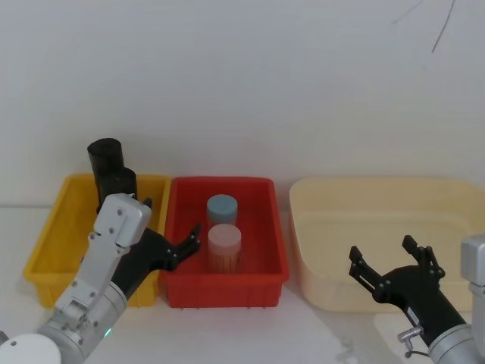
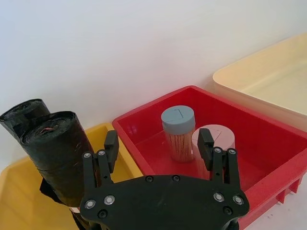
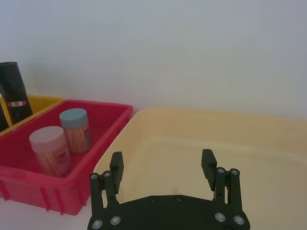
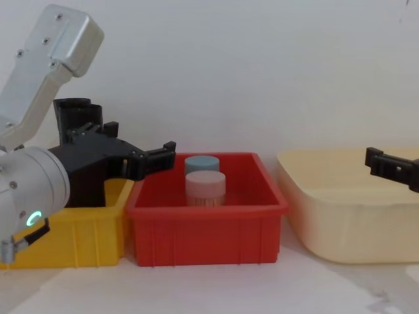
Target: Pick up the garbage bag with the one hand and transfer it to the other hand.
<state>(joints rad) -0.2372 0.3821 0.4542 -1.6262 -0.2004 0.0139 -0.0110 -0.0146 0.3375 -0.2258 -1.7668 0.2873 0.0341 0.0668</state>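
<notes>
Head view: three plastic bins stand in a row on a white worktop (image 1: 318, 337). They are a yellow bin (image 1: 44, 254), a red bin (image 1: 279, 250) and a larger cream bin (image 1: 314, 258). Two black rolls stand upright at the back of the yellow bin, the garbage bag (image 1: 119, 182) nearer and a second roll (image 1: 104, 154) just behind it. Two jars stand in the red bin, a blue-lidded jar (image 1: 222, 206) and a pink-lidded jar (image 1: 224, 244). The left hand (image 1: 172, 220), fingers spread, hovers where the yellow and red bins meet, just beside the garbage bag. The right hand (image 1: 382, 252), also spread, hangs at the cream bin's near wall.

Left wrist view: the left hand (image 2: 158, 142) gapes wide and holds nothing. The garbage bag (image 2: 55, 153) stands just outside one finger, with the second roll (image 2: 21, 115) behind it.

Right wrist view: the right hand (image 3: 162, 164) is spread and empty over the cream bin (image 3: 192, 139). One roll farther off bears a red-and-white label (image 3: 17, 103).

Chest view: the left hand (image 4: 141, 140) hovers above the yellow bin (image 4: 65, 242), in front of both rolls.
</notes>
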